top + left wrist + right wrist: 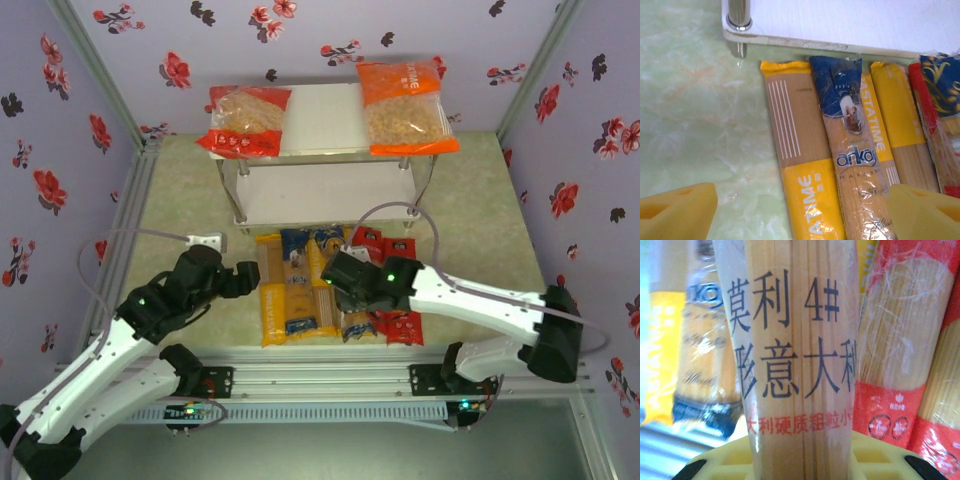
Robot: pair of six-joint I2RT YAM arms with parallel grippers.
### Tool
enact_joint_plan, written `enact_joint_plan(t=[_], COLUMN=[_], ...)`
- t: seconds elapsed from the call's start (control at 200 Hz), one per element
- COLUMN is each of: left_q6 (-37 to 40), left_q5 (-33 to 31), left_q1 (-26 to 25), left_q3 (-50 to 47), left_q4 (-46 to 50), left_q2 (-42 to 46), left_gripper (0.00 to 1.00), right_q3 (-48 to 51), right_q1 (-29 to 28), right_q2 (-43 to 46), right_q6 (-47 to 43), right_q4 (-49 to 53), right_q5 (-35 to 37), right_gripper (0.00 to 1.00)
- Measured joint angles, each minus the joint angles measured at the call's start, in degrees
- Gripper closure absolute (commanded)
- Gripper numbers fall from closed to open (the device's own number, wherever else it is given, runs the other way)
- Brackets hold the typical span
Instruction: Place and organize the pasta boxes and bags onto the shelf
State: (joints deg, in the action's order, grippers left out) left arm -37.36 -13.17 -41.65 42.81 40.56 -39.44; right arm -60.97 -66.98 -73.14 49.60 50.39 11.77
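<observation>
The white shelf [322, 112] stands at the back, with a red-ended bag [245, 122] and an orange bag [405, 105] on its top board. Several spaghetti packs [300, 290] lie side by side on the table in front of it. My right gripper [342, 276] is up above them, shut on a clear pack with Chinese lettering [797, 365]; red packs [900, 340] lie to its right. My left gripper [805, 220] hovers open just left of a yellow pack [800, 150] and a blue-topped pack [850, 140], near the shelf's lower board [840, 20].
A small white piece with a cable is mounted on my left gripper. The shelf's metal leg [738, 12] stands just beyond the yellow pack. An aluminium rail [330, 375] runs along the near edge. Floral walls close in the sides.
</observation>
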Motion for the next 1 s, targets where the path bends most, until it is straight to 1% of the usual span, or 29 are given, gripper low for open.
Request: enact_joint_plan(t=[0.215,0.375,0.5,0.625,0.765,0.875,1.0], left_q6=[1.75,2.25,2.49,2.89,3.28,3.5,3.76], left_q5=[-0.59,-1.05,-1.46,-1.88,-1.88,-1.86,-1.84], left_q1=[0.22,0.33,0.33,0.33,0.42,0.42,0.42], left_q3=[4.31,6.54,7.34,8.28,9.88,11.34,12.74], left_q4=[0.31,0.98,2.08,3.45,4.68,5.03,5.6], left_q2=[-1.4,-1.73,-1.44,-1.14,-1.16,-1.16,-1.27], left_gripper=[0.11,0.1,0.1,0.1,0.1,0.1,0.1], right_q3=[-5.64,-12.37,-19.34,-27.76,-38.95,-48.81,-61.35], right_q1=[-5.18,-5.73,-5.73,-5.73,-4.39,-0.04,7.72], right_q2=[9.64,14.27,14.27,11.76,5.53,-1.31,-10.49], right_q6=[-3.85,-6.95,-11.26,-17.42,-25.68,-31.58,-35.91], right_q4=[6.16,8.96,9.22,7.52,3.32,0.52,0.13], right_q5=[-0.2,1.84,5.79,11.32,17.7,19.63,19.26], right_gripper=[1.0,1.0,1.0,1.0,1.0,1.0,1.0])
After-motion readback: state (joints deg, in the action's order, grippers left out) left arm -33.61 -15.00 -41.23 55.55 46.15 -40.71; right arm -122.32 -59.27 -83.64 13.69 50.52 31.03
